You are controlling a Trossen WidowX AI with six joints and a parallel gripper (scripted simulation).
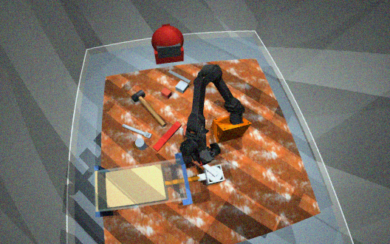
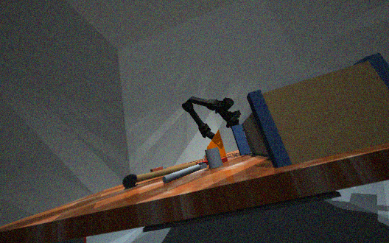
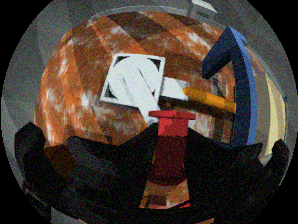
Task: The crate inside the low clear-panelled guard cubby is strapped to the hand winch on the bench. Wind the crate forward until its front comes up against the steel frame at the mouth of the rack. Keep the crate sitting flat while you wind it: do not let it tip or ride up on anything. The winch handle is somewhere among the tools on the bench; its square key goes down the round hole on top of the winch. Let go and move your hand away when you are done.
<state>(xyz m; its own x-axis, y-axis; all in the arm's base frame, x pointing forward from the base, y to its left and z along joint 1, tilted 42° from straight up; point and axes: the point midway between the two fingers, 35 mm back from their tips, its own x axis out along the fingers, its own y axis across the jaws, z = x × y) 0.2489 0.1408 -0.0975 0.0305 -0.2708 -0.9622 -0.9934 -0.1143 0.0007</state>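
The pale yellow crate (image 1: 134, 185) (image 2: 324, 110) sits flat inside the clear-panelled cubby, its front a short way back from the blue frame (image 1: 187, 186) (image 2: 267, 129) (image 3: 242, 90) at the mouth. An orange strap (image 1: 177, 181) (image 3: 209, 99) runs from the crate to the white winch (image 1: 214, 174) (image 3: 133, 79). My gripper (image 1: 201, 157) (image 2: 233, 121) (image 3: 168, 127) is low over the bench just behind the winch. It is shut on the red winch handle (image 3: 170, 149), whose T-shaped end points toward the winch.
On the bench lie a hammer (image 1: 149, 107) (image 2: 162, 171), a red flat bar (image 1: 167, 136), a wrench (image 1: 137, 131), a grey cylinder (image 1: 139, 143) (image 2: 214, 158), a small red block (image 1: 166, 92) and a grey square tool (image 1: 181, 83). The arm stands on an orange base (image 1: 230, 127). A red domed object (image 1: 168, 43) stands behind the bench.
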